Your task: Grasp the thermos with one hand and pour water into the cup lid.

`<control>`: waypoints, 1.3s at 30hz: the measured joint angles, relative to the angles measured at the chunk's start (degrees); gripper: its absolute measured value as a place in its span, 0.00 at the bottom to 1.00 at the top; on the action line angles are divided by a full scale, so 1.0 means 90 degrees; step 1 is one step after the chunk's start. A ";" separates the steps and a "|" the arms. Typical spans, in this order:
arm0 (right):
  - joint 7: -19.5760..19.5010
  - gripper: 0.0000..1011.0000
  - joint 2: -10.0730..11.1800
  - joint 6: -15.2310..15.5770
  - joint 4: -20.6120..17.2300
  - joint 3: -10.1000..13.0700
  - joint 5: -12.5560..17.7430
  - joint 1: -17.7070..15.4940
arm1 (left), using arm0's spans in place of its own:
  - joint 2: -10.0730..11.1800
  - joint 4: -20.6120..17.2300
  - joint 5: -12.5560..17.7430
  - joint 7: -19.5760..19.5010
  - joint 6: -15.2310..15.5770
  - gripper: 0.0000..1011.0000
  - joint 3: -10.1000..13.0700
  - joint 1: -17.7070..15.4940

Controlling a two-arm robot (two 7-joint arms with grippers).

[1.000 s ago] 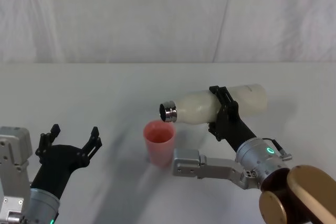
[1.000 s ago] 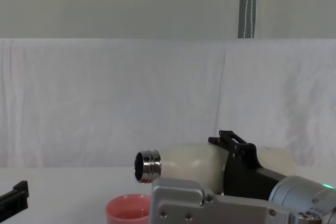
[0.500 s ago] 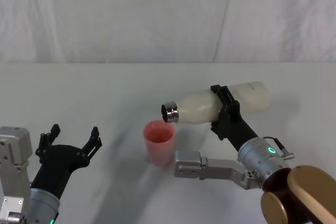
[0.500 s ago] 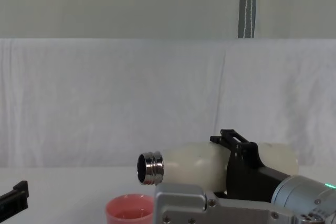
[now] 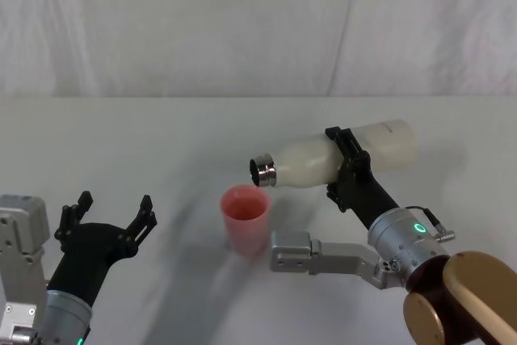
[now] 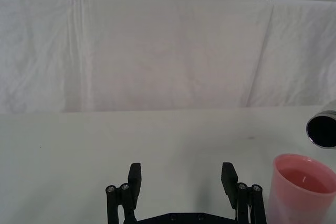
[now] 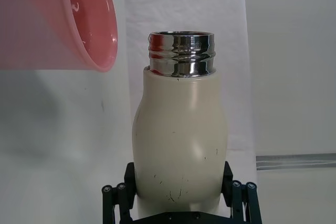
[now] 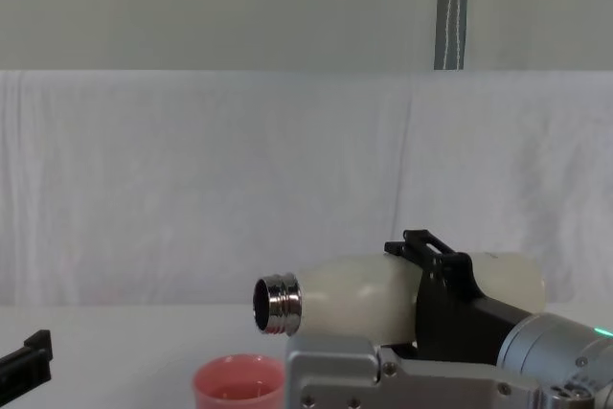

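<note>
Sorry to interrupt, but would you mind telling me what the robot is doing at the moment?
The right gripper is clamped around the thermos and holds it tipped nearly on its side above the white table, steel neck just above the pink cup lid. The cup lid stands upright with a little water inside; no stream is visible. The left gripper rests open off to the left.

Black-fingered right hand (image 5: 346,169), silver housing, seemingly green light.

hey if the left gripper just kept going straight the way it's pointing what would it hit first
Probably nothing on the table: the open left gripper faces bare tabletop with the white backdrop cloth beyond. The cup lid sits off to the side of that line, though depth is hard to judge.
</note>
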 joint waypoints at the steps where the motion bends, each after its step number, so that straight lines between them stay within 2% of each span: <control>1: 0.0000 0.94 0.0003 -0.0001 0.0001 -0.0003 -0.0004 0.0003 | 0.0000 0.0000 0.0000 0.0000 0.0000 0.99 0.0000 0.0000; 39: 0.0072 0.94 0.0150 -0.0062 -0.0016 -0.0169 -0.0190 0.0198 | 0.0000 0.0000 0.0000 0.0000 0.0000 0.99 0.0000 0.0000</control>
